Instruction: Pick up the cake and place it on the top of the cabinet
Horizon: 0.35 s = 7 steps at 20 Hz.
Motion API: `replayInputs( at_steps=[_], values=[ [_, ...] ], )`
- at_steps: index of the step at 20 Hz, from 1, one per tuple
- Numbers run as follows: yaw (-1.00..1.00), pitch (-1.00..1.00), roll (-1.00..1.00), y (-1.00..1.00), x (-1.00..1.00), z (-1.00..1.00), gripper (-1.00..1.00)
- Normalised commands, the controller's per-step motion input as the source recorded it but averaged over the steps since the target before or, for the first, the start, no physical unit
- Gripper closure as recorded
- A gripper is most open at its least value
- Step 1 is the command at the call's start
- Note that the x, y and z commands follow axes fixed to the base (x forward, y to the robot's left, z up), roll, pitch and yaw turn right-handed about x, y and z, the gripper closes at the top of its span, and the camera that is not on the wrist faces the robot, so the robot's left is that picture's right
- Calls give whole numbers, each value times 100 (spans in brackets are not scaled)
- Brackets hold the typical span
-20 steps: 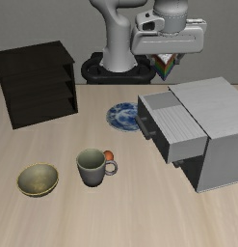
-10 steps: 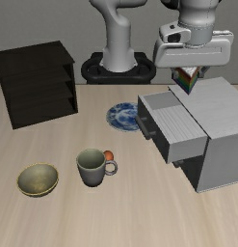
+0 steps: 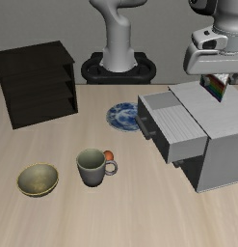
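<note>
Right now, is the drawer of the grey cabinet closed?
No, the drawer of the grey cabinet is pulled out, toward the blue plate.

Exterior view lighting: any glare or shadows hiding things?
Exterior view: even light, no glare; soft shadows under the mug and bowl; black shelf recesses nearly featureless; dark shade below the cabinet and its open drawer; cake stripes read clearly.

— Is there any writing, label or number you can read here?

— No, you will find none. The blue marks on the plate point(image 3: 121, 116) are ornament, not lettering. The grey cabinet point(image 3: 223, 123), the dark shelf unit point(image 3: 36, 82) and the mug point(image 3: 91, 167) have plain faces.
</note>
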Motion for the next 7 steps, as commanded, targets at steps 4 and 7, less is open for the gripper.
replayInputs(
  at_steps=[4, 7],
  values=[
    [0, 0, 0, 0, 0, 0, -100],
    [0, 0, 0, 0, 0, 0, -100]
  ],
)
